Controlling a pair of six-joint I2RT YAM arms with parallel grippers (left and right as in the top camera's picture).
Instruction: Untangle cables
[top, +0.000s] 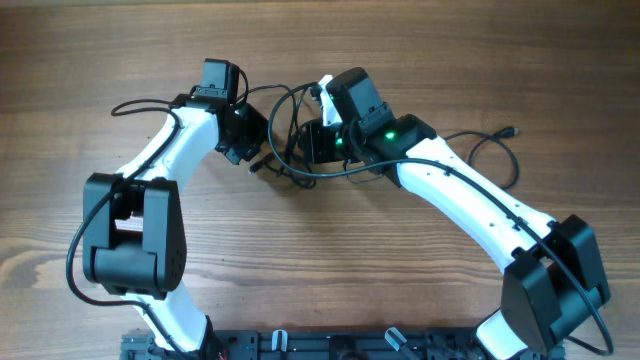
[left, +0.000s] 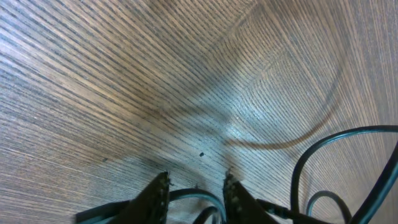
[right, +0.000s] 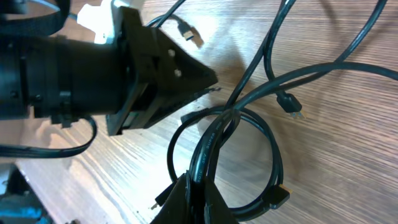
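Note:
The cables (top: 283, 108) are thin black cords tangled in loops between my two grippers at the middle of the table. My right gripper (right: 198, 175) is shut on a doubled strand of the cables (right: 271, 149), just below where a round loop crosses other cords. Small plug ends (right: 291, 106) lie loose on the wood. My left gripper (left: 196, 176) stands open just above the table, with one cord (left: 205, 196) running loosely between its fingers and untouched by either pad. Seen from overhead, the left gripper (top: 258, 158) sits just left of the tangle and the right gripper (top: 308, 148) is in it.
One more black cord with a plug (top: 512, 131) curls on the wood right of the right arm. A black lead (top: 130, 105) trails off the left arm. The left gripper's body (right: 155, 68) hangs close over the tangle in the right wrist view.

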